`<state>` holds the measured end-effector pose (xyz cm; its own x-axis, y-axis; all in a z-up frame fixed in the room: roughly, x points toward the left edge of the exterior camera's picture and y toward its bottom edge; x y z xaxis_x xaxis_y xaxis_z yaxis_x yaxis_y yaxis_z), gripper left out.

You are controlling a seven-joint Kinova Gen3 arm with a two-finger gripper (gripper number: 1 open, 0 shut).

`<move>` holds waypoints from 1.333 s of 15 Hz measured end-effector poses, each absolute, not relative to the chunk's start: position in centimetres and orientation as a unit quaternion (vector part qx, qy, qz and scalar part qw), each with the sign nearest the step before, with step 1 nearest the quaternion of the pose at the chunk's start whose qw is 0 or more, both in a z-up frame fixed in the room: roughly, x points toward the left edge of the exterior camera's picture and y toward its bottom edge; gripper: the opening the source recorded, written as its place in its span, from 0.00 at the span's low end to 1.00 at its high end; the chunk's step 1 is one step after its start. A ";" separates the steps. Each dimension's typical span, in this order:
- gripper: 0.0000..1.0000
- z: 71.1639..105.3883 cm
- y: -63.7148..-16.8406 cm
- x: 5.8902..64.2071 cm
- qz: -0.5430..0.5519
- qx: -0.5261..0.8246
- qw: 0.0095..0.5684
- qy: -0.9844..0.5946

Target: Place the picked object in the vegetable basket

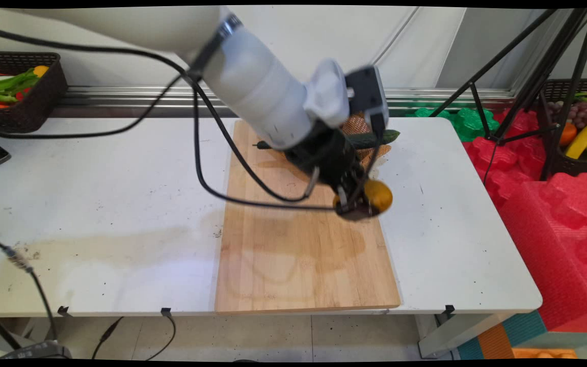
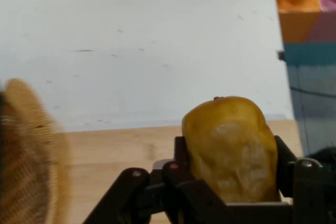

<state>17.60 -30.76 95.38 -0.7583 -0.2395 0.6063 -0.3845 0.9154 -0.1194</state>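
A yellow mango (image 2: 231,150) sits clamped in the pincer (image 1: 357,204), held above the right edge of the wooden cutting board (image 1: 298,255) on the desk (image 1: 95,204); a cucumber (image 1: 375,138) lies farther back.

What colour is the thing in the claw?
Golden yellow-brown mango, clearest in the hand view, held in the claw.
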 end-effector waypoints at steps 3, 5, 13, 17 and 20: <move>0.00 97.4 -31.8 19.4 0.140 0.205 0.319 -0.915; 0.00 98.7 -33.2 20.6 0.160 0.234 0.328 -0.901; 0.00 100.1 -40.1 22.7 0.229 0.315 0.332 -0.859; 0.00 98.6 -44.3 22.7 0.244 0.337 0.317 -0.852; 0.00 97.0 -47.1 23.1 0.249 0.350 0.296 -0.853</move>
